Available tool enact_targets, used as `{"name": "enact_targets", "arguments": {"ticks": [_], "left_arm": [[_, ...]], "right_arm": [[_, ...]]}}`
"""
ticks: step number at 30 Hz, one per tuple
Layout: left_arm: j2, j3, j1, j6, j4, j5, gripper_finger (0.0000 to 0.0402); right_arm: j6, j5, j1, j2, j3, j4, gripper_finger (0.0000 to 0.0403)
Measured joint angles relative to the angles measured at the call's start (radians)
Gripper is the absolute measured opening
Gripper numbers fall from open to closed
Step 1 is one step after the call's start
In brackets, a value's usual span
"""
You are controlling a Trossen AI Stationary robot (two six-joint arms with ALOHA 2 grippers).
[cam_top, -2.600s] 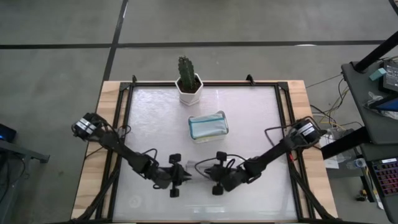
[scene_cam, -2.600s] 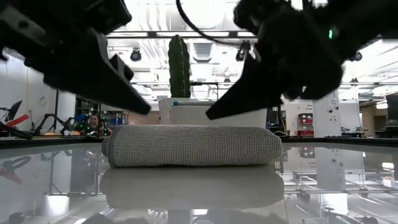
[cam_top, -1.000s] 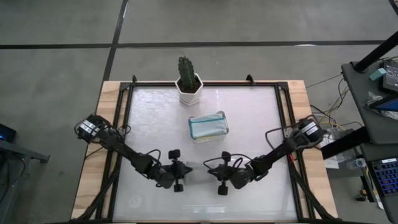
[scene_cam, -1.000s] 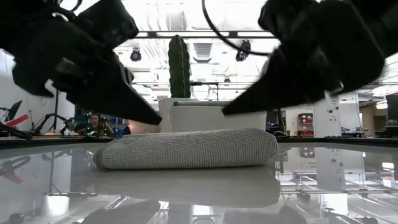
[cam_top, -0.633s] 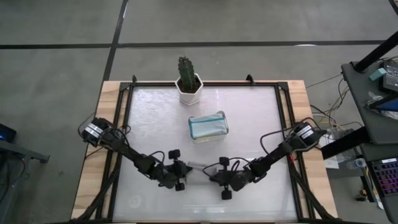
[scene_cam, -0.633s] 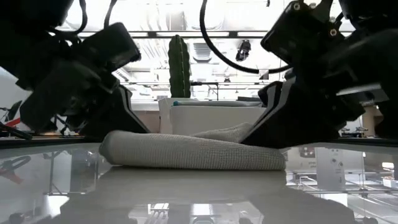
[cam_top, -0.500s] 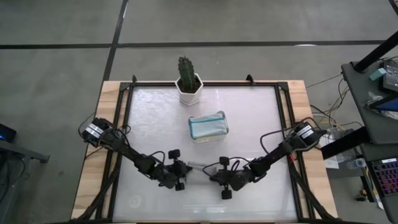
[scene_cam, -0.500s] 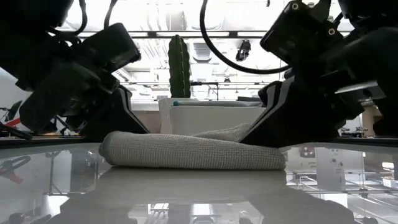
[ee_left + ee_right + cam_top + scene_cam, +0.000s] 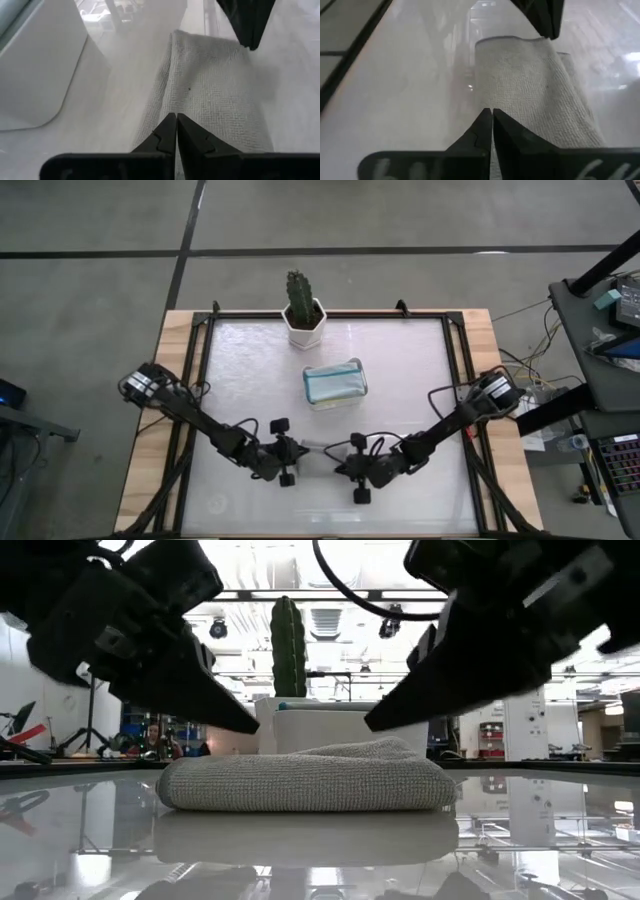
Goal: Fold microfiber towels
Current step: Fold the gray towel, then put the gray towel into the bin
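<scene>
A grey microfiber towel [image 9: 305,780], folded into a thick flat bundle, lies on the glossy table top near its front middle [image 9: 317,447]. My left gripper [image 9: 255,727] is shut and slants down over the towel's left end [image 9: 176,117]. My right gripper [image 9: 368,726] is shut and slants down over the right end [image 9: 491,112]. In the low view both tips stand a little above the cloth. A pale teal towel [image 9: 335,380] lies in the white tray [image 9: 360,387] behind.
A potted cactus [image 9: 303,308] stands at the far edge, just behind the tray. A black frame [image 9: 200,410] runs round the table top. Bare table lies to the left and right of the arms. A person [image 9: 152,740] sits far off in the room.
Both shut grippers dipped onto the grey towel's two ends, then rose clear again. The towel has stayed in place and now bulges a little higher toward its right end.
</scene>
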State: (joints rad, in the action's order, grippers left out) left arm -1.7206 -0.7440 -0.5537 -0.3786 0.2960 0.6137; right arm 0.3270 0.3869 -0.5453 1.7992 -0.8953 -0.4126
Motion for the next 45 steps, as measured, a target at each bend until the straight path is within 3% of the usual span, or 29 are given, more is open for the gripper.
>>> {"name": "enact_targets", "arguments": {"ticks": [5,13,24,33,45], "left_arm": [[0.005,-0.003,0.0,-0.001,0.009,0.0,0.0],[-0.011,-0.002,0.005,-0.008,0.036,0.001,0.0],[-0.012,0.021,0.005,-0.008,0.031,0.0,0.0],[-0.01,0.026,0.004,-0.008,0.028,0.0,0.0],[0.021,0.0,-0.013,-0.013,0.032,-0.037,0.0]], "right_arm": [[0.074,0.039,0.012,-0.007,-0.059,0.113,0.0009],[0.012,0.243,0.023,0.017,-0.067,0.138,0.0009],[0.021,0.268,0.037,0.088,-0.035,0.133,0.0009],[0.02,0.251,0.037,0.056,-0.046,0.128,0.0009],[0.275,0.04,0.047,-0.083,-0.067,0.241,0.0015]]}}
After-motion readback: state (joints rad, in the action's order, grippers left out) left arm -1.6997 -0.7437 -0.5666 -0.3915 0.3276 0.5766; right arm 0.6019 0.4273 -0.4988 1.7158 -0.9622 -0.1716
